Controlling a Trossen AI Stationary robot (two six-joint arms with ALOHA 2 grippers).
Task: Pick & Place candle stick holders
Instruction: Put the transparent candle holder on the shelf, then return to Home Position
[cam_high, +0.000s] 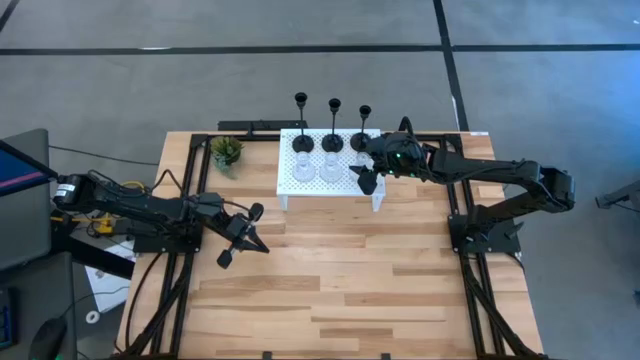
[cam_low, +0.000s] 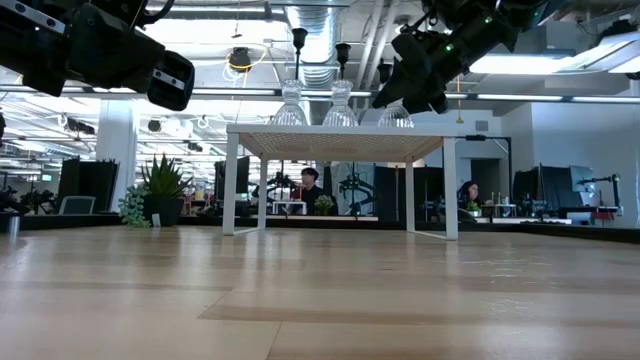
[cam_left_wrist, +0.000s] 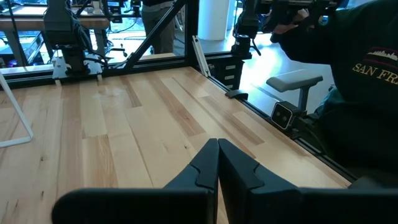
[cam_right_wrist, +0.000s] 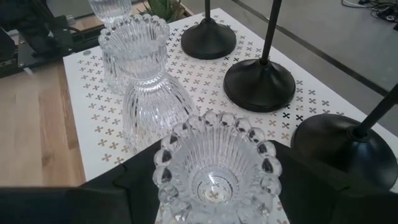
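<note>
Rack (cam_high: 335, 185): glass holder (cam_right_wrist: 214, 168) between right tool (cam_right_wrist: 214, 205)

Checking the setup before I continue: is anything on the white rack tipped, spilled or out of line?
Nothing stands out. Three black candle holders and three glass holders stand upright on the white rack; the right gripper surrounds the nearest glass holder.

Black holders (cam_high: 333, 121); white perforated rack (cam_high: 285, 172)

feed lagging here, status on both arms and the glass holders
Right gripper at rack, fingers around nearest glass holder. Left gripper shut, waiting over table. Black holders close behind.
</note>
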